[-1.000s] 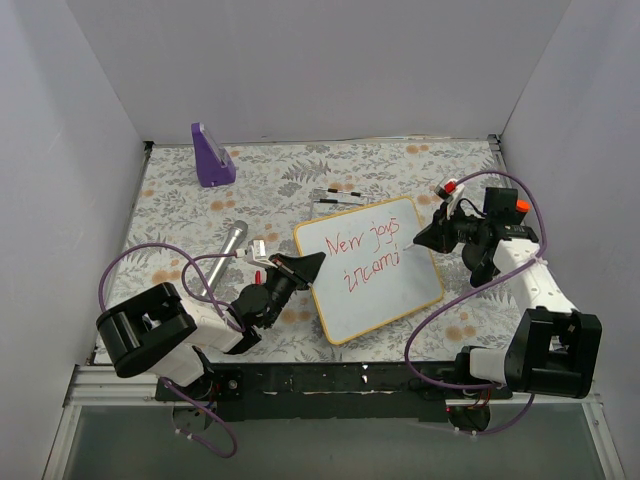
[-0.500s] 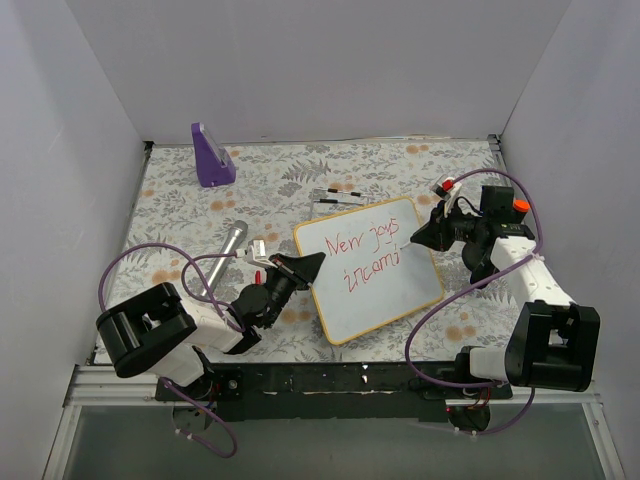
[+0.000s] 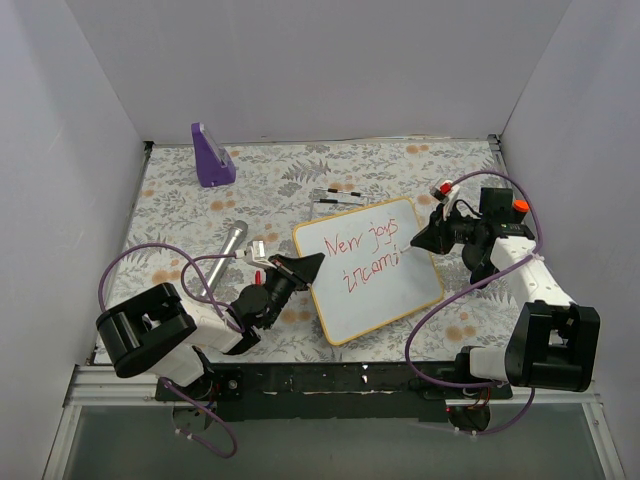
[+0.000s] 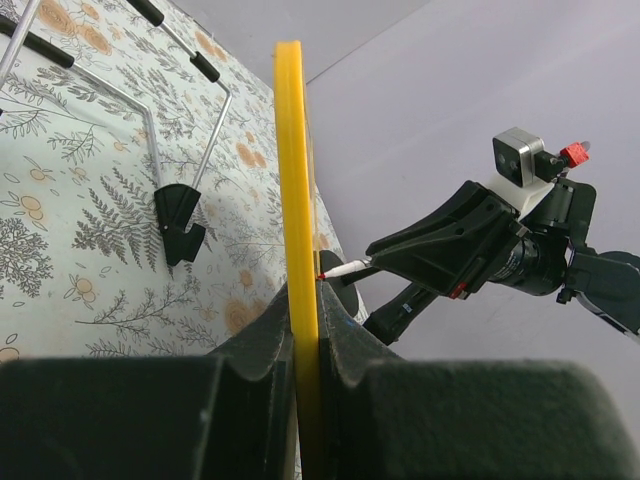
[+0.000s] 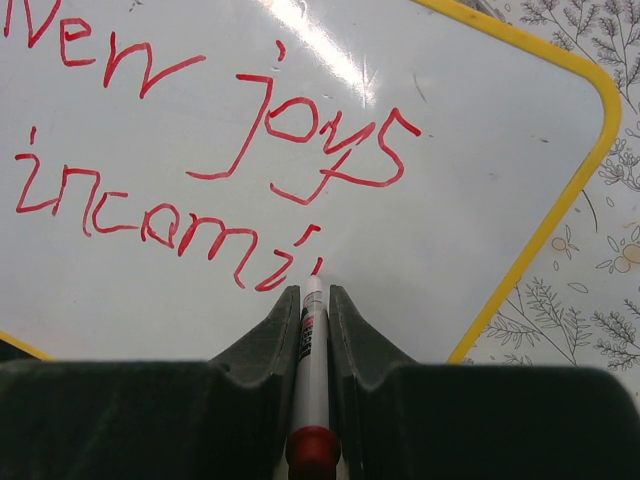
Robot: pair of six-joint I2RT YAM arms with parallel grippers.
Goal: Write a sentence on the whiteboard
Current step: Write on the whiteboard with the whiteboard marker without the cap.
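Whiteboard: the whiteboard (image 3: 368,270) sits near the middle of the flower-patterned table (image 3: 180,200), between the two arms and turned at an angle, its written face up toward the overhead camera
Left gripper: the left gripper (image 4: 305,350) is clamped on the yellow frame at the board's left edge and steadies it; the wrist view shows the board edge-on between the two pads
Right gripper: the right gripper (image 5: 313,310) is closed around a red marker (image 5: 313,345), which runs straight out between the fingers
Marker tip: it touches the white surface just right of the last red stroke on the lower line
Sentence: the sentence (image 5: 215,172) reads "New joys" on the upper line and "incomi" below, with a short fresh stroke after the "i"
Done, by my reading: the first two words are complete and most of the third is down
Left, by my reading: the third word looks unfinished, so its closing letters are to come; there is blank board to the right for them
Beyond that: whether more words are meant cannot be told
Other things: a purple wedge (image 3: 212,155) stands well away at the far left, and a silver cylinder (image 3: 228,250) lies near the left arm
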